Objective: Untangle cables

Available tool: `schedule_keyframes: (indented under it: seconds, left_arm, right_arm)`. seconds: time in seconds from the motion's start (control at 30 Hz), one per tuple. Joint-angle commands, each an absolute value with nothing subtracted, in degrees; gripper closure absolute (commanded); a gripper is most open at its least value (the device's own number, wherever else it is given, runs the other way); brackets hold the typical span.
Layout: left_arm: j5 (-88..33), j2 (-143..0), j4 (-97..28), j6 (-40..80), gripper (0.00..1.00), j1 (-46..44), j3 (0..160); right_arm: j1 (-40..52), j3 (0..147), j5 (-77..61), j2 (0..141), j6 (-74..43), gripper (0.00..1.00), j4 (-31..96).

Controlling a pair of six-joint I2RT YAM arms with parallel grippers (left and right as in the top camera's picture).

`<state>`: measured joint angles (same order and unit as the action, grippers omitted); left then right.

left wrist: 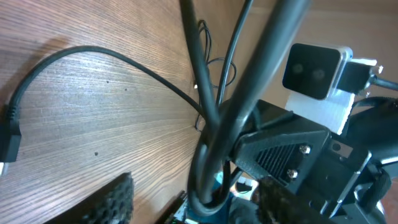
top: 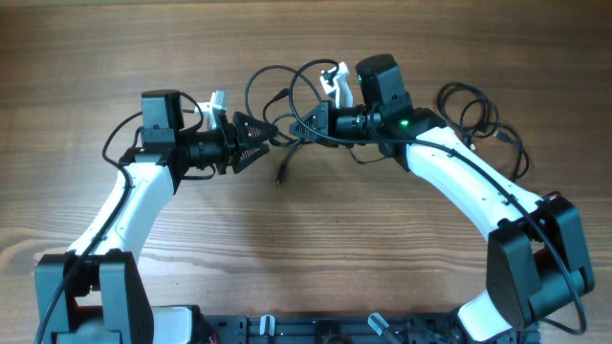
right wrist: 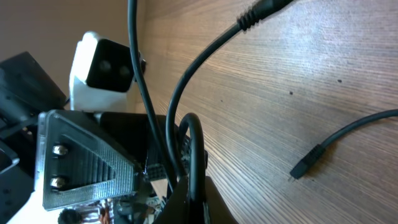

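A tangle of thin black cables [top: 287,91] hangs between my two grippers at the table's far middle. My right gripper [top: 301,127] is shut on a loop of the cables, which shows pinched between its fingers in the right wrist view [right wrist: 193,199]. My left gripper [top: 271,135] faces it, almost touching. In the left wrist view its fingers [left wrist: 199,202] stand apart, with the cable strands [left wrist: 205,93] running between them. One plug end [top: 281,178] hangs down to the wood; it shows in the right wrist view [right wrist: 308,165] too. Another plug [left wrist: 11,134] is at the back of the tangle.
A second coil of black cable [top: 483,119] lies on the wood at the far right, beside the right arm. The table is bare wood [top: 306,248] in front of the grippers. Each wrist view shows the other arm's white camera close by.
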<state>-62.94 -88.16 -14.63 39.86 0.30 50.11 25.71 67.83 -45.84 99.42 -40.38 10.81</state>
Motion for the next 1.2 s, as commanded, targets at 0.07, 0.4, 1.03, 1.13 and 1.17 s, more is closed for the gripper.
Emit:
schedule_keyframes:
  seconds: [0.07,0.4,1.03,1.13,1.17]
  left_arm:
    - [-64.1,-88.1,-14.8,52.1,0.62,0.5,50.5]
    - [-62.9,-88.1,-10.7,60.7,0.93,0.5,50.5]
    - [-59.1,-88.1,-9.9,56.8,0.96,7.6,50.5]
    - [-59.1,-88.1,-10.1,56.1,0.96,9.8,50.5]
    - [-59.1,-88.1,-10.3,55.7,0.96,10.7,50.5]
  right_arm:
    - [25.8,67.9,-46.2,98.3,-44.1,0.96,8.4]
    - [25.8,67.9,-46.6,98.3,-49.7,0.96,7.5]
    - [25.8,67.9,-43.7,98.3,-39.4,0.96,13.6]
    - [25.8,67.9,-38.0,98.3,-35.1,0.96,17.7]
    - [25.8,67.9,-35.7,98.3,-33.8,0.96,19.4]
